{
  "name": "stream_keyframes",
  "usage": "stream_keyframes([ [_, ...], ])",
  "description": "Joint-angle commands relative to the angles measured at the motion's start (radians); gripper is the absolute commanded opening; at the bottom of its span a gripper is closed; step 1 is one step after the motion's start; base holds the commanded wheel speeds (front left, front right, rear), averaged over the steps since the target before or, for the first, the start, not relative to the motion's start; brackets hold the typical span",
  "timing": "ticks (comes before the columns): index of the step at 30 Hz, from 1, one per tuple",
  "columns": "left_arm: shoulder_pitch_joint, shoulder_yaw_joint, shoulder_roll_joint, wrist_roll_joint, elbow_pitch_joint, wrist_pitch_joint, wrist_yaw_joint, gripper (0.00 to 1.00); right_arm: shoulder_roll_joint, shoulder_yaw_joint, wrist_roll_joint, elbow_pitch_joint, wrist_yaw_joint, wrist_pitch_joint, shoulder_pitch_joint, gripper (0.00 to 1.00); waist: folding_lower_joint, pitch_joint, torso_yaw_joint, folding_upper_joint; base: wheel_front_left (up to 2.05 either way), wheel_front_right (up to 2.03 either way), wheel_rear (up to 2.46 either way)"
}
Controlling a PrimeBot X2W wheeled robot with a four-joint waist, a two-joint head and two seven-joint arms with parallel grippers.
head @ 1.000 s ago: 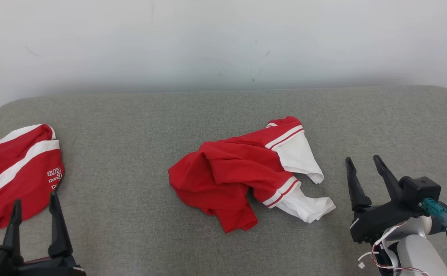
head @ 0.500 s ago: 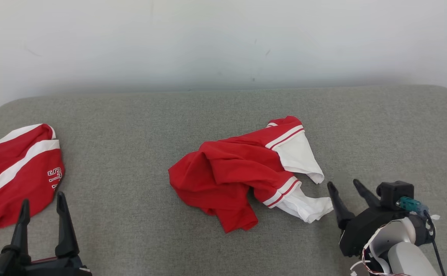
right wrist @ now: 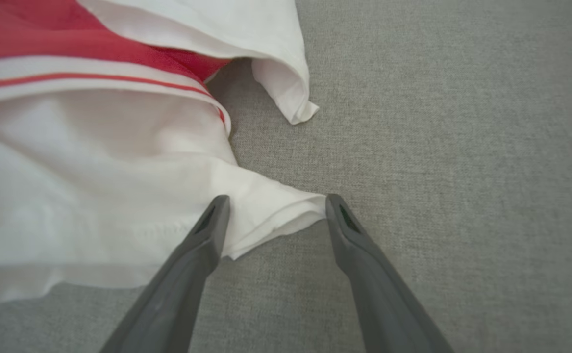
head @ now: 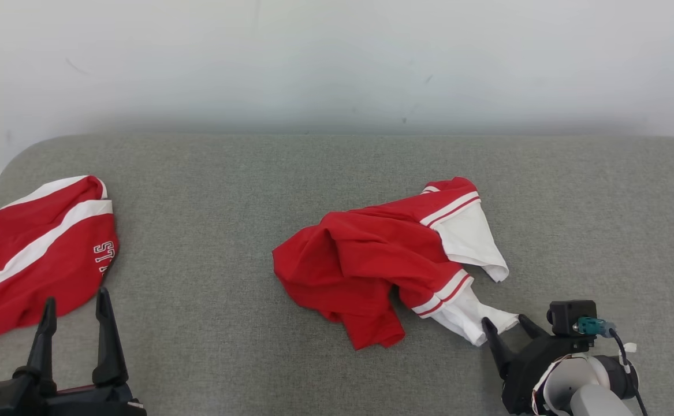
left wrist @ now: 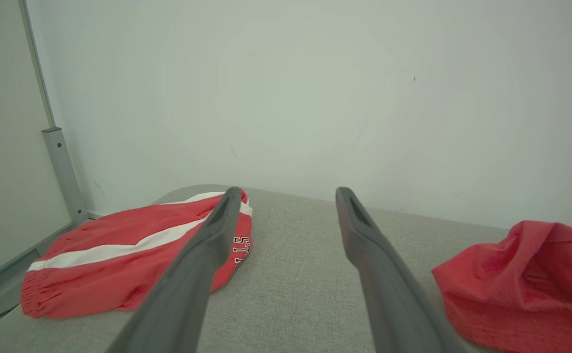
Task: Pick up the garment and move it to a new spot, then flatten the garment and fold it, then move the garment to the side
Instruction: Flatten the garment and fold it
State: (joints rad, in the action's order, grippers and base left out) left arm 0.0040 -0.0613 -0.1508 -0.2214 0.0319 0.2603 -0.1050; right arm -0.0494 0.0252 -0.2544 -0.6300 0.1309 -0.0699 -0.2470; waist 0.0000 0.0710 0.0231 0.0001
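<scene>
A crumpled red and white garment lies in a heap mid-surface on the grey cushion; the left wrist view catches its red bulk at the right. My right gripper stands open low at the garment's near white corner, which lies between the two fingers in the right wrist view, my right gripper straddling it without closing. At the lower left my left gripper is open and empty, just in front of another red piece; the left wrist view shows the gripper apart from all cloth.
A second red garment with a white stripe and lettering lies at the cushion's left end, also seen in the left wrist view. A pale wall rises behind the cushion. A grey metal post stands at the left.
My right gripper has moved down and left to the garment's white corner, still open. The head camera has shifted slightly, so the whole scene sits further right. The left gripper stays open.
</scene>
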Motion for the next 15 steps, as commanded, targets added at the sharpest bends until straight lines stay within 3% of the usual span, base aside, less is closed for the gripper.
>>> stream_keyframes([
  [1,-0.012,0.009,-0.001,0.003,0.003,0.006,0.003,1.00,-0.002,0.007,-0.012,-0.014,0.000,0.007,-0.016,1.00,0.0000,-0.001,0.005,-0.0001,0.00,0.00,0.00],
  [5,-0.013,0.018,0.006,0.011,0.010,0.006,0.013,1.00,-0.002,0.036,-0.030,-0.079,0.000,0.023,-0.034,1.00,0.0000,-0.003,0.011,-0.0001,0.00,0.00,0.00],
  [6,-0.013,0.020,0.007,0.012,0.012,0.006,0.016,1.00,-0.002,0.043,-0.033,-0.095,0.000,0.030,-0.040,0.93,0.0000,-0.005,0.011,-0.0001,0.00,0.00,0.00],
  [7,-0.013,0.021,0.009,0.014,0.014,0.005,0.016,1.00,-0.002,0.052,-0.034,-0.106,0.000,0.038,-0.046,0.15,0.0000,-0.006,0.012,-0.0001,0.00,0.00,0.00],
  [8,-0.013,0.023,0.011,0.015,0.015,0.006,0.018,1.00,-0.001,0.061,-0.034,-0.115,0.000,0.051,-0.052,0.00,0.0000,-0.007,0.013,-0.0001,0.00,0.00,0.00],
  [15,-0.007,0.037,0.021,0.026,0.018,0.006,0.027,1.00,-0.004,0.084,-0.030,-0.118,0.000,0.182,-0.099,0.00,0.0000,-0.011,0.013,-0.0001,0.00,0.00,0.00],
])
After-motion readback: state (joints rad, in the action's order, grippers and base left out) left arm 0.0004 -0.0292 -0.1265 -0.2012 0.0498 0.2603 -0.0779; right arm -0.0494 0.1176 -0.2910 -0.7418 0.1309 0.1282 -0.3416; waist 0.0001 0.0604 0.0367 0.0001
